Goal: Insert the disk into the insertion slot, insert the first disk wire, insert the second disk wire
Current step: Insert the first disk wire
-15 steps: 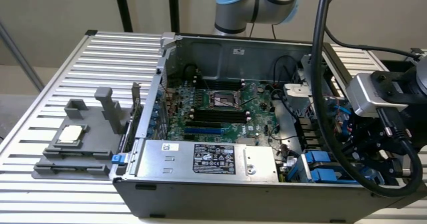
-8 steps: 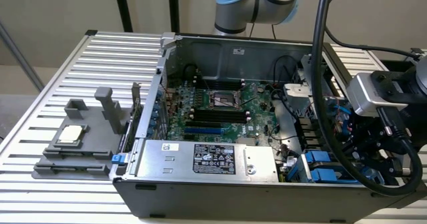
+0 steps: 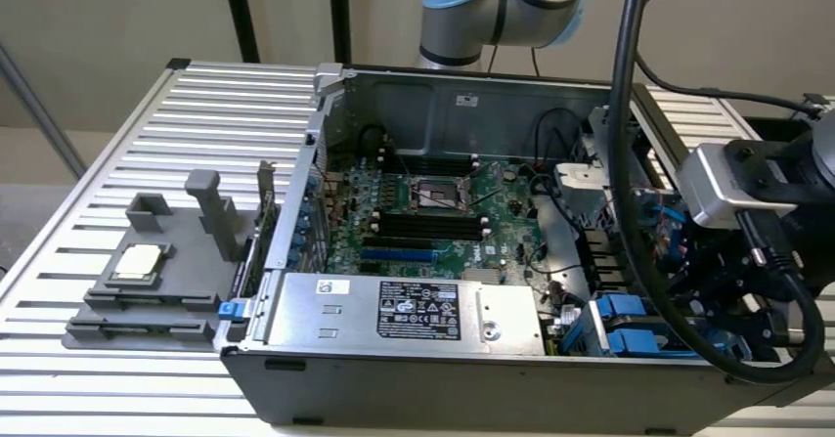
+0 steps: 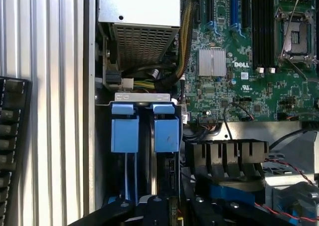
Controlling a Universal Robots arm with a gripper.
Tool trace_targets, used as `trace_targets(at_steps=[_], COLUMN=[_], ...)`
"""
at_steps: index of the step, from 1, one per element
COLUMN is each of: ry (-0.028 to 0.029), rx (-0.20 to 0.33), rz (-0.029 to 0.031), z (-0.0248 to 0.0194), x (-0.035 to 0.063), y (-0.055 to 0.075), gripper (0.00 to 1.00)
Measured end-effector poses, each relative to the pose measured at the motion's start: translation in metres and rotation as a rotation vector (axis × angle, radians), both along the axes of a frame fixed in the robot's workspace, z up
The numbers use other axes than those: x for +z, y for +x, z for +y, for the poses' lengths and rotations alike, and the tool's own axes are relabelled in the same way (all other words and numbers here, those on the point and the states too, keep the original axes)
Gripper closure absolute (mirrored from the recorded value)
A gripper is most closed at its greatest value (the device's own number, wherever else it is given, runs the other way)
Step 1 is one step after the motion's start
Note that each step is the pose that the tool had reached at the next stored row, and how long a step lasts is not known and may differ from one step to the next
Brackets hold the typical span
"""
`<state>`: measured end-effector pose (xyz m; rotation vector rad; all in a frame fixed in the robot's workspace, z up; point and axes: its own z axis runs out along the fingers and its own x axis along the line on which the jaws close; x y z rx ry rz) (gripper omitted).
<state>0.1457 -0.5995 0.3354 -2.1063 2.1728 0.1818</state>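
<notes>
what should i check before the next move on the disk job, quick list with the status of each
1. Drive cage in the wrist view, both blue latch tabs visible: ok.
2. Claw close by the cage: ok.
3. Disk seated in the cage: cannot tell.
4. Disk wires plugged in: cannot tell.
5. Power-supply cable bundle clear of the latch tabs: ok.

The arm [image 3: 503, 7] arches over, its hand [image 3: 728, 295] hanging low, pointed downward
</notes>
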Motion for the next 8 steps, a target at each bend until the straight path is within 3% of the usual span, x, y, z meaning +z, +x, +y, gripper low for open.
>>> trace_targets(at_steps=[1,5,8], ry=[0.0000,0.0000,-0.0003], rx=[0.000,0.000,0.000], rz=[0.0003,0.0015,0.0016], z=[0.0000,-0.0011,-0.0029], x=[0.0022,0.0152,0.0195], y=[0.000,0.000,-0.002], gripper=[0.76,0.76,0.76])
